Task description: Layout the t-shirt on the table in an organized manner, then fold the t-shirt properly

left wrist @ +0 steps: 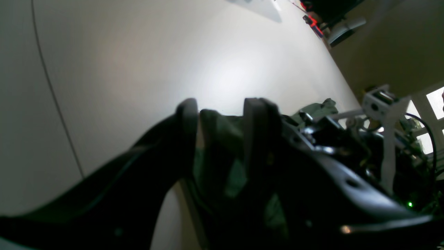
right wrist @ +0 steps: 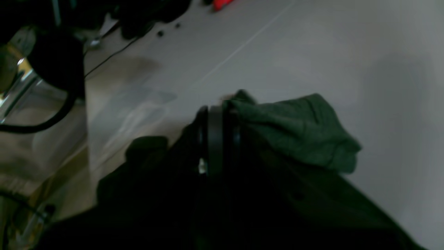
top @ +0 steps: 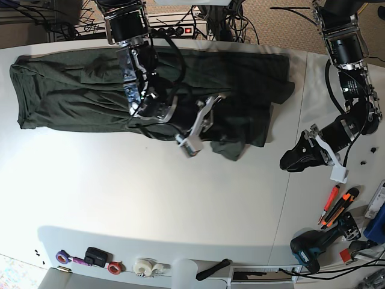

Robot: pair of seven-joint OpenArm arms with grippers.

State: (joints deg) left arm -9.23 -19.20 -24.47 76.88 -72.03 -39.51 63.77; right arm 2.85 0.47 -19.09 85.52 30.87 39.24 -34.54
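The dark green t-shirt lies stretched in a long band along the far side of the white table. Its lower right part is bunched and creased. My right gripper sits over that bunched part. In the right wrist view the right gripper is shut on a fold of the t-shirt. My left gripper hangs high over bare table a little right of the shirt's edge. Its fingers stand apart, and the t-shirt shows beyond them.
A thin seam crosses the table near my left gripper. Orange cutters and a drill lie at the right edge. Tape rolls and small items line the near edge. A power strip and cables sit behind the shirt.
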